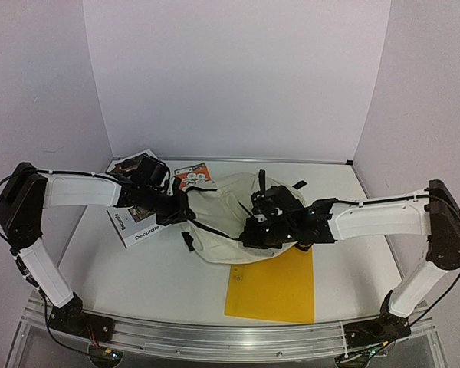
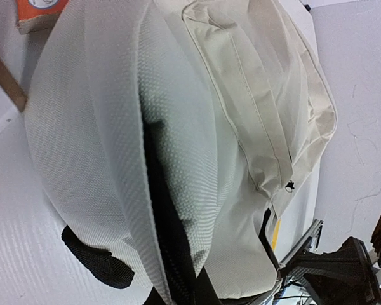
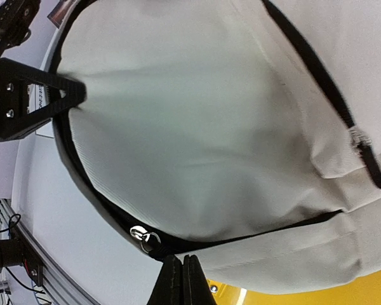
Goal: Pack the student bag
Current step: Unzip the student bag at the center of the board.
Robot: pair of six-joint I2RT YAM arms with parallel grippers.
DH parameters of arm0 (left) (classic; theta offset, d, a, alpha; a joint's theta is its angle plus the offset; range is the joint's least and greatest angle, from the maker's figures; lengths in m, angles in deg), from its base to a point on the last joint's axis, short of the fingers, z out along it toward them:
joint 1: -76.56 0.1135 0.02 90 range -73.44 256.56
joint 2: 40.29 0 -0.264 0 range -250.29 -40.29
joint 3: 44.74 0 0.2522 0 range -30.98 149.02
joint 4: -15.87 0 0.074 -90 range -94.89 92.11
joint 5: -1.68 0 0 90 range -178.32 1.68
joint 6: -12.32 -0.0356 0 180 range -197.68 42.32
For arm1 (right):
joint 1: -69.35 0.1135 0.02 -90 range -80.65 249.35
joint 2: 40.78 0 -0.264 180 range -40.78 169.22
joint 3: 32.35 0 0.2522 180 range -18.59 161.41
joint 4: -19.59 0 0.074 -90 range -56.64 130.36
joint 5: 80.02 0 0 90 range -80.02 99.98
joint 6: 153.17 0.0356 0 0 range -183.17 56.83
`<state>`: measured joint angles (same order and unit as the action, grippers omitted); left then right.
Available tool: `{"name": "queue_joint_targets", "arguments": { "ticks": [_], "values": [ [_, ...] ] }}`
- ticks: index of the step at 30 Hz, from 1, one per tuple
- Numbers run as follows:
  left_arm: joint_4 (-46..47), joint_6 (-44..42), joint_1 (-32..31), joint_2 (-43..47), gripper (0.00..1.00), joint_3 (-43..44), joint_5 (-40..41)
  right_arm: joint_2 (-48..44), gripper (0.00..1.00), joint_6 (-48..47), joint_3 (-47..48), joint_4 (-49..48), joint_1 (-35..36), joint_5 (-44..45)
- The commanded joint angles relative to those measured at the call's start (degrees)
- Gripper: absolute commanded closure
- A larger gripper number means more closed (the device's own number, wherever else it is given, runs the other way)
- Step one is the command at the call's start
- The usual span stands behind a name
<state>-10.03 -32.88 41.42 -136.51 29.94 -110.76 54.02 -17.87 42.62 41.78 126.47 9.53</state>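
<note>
left gripper (image 1: pixel 185 208): clenched at the left rim of the bag; it looks pinched on rim fabric, though its own view shows only cloth and black zip tape
white book: white paperback marked "Decorate" (image 1: pixel 134 222), flat on the table (image 1: pixel 153 276), just left of the bag and under the left arm
bag location: cream soft fabric student bag (image 1: pixel 215 238) with black zips and straps, lying mid-table between the two arms
bag heading: rounded zip end seems to point near-left and the strap end far-right, so the long axis runs diagonally; front pocket faces up
right gripper (image 3: pixel 182 273): fingers pressed fully together at the black zip line; can't tell if cloth is caught
zip puller: small metal ring (image 3: pixel 146 236), just beside the right tips, not between them
step: likely opening the main compartment
do it well: anchor the rim with the left, regrip the right on the puller, draw along the track, keep fabric taut and the bag down
yellow sheet: flat yellow rectangle (image 1: pixel 272 287), at the bag's near edge
</note>
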Motion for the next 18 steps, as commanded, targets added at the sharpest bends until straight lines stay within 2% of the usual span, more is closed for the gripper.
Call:
{"name": "queue_joint_targets", "arguments": {
  "ticks": [1, 5, 8, 9, 11, 12, 13, 15, 18],
  "values": [
    [-2.46, -3.60, 3.38, 5.36, 1.00, -1.97, 4.34, -2.77, 1.00, 0.50, -1.63, 2.47, -2.36, 0.23],
    [-3.93, -4.94, 4.28, 5.74, 1.00, -2.03, 5.20, -0.96, 1.00, -0.36, -1.28, 2.37, -2.89, -2.45],
    [-4.24, -5.84, 4.29, 5.12, 0.91, -1.47, 2.91, 1.19, 1.00, -2.04, 0.06, 2.23, -2.91, -5.60],
    [-4.33, -6.06, 4.29, 4.79, 0.86, -1.19, 2.19, 1.78, 1.00, -2.76, 0.61, 2.13, -2.90, -6.52],
    [-4.53, -6.24, 4.22, 4.55, 0.67, -0.85, 0.70, 2.91, 1.00, -4.06, 1.41, 1.84, -2.95, -8.37],
    [-4.36, -6.34, 4.07, 4.66, 0.53, -0.95, -0.57, 3.51, 1.00, -4.55, 1.71, 1.79, -2.90, -9.27],
    [-4.24, -6.73, 3.80, 4.88, 0.45, -1.05, -1.27, 3.88, 1.00, -4.72, 2.06, 1.73, -2.83, -9.64],
    [-5.17, -8.54, 1.83, 5.91, 0.35, -0.42, -0.37, 4.30, 1.00, -4.93, 2.45, 1.32, -2.87, -10.23],
    [-9.31, -12.34, -2.89, 7.26, 0.30, 1.85, 5.56, 4.64, 1.00, -4.69, 2.73, 0.76, -2.81, -10.21]
  ]
}}
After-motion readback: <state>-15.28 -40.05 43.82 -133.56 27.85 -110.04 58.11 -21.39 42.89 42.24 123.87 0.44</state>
